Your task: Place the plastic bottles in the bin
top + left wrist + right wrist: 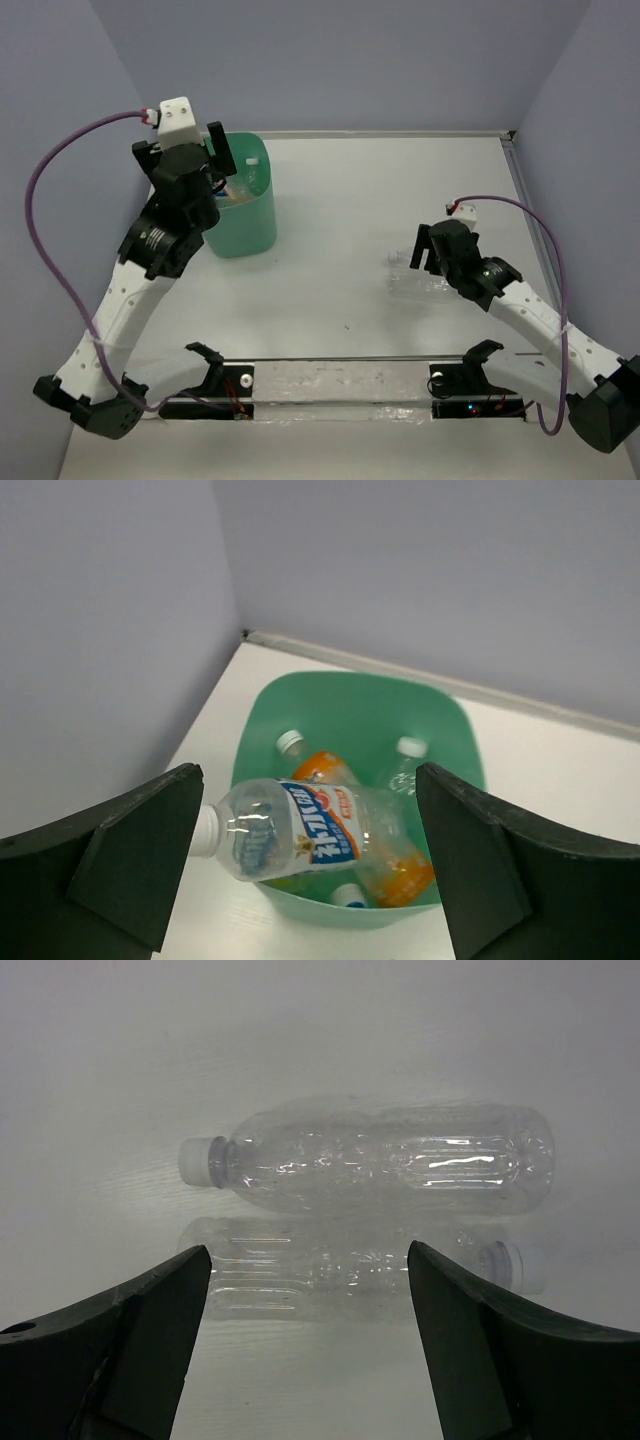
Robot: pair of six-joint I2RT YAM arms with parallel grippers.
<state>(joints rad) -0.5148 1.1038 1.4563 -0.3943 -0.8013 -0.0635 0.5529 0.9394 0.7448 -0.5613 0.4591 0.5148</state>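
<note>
The mint-green bin (246,220) stands at the back left, and my left gripper (222,150) hangs over it. In the left wrist view that gripper (308,810) is open. A clear bottle with a blue-white label (300,830) lies tilted across the bin's near rim (300,905), touching neither finger. Inside the bin are an orange bottle (325,768) and a clear one (405,765). My right gripper (308,1260) is open above two clear unlabelled bottles lying side by side on the table: the far one (380,1160) and the near one (300,1270).
The bin sits close to the left wall (100,630) and the back wall (450,580). In the top view the two clear bottles (415,282) are faint on the white table at the right. A rail with the arm bases (340,385) runs along the near edge.
</note>
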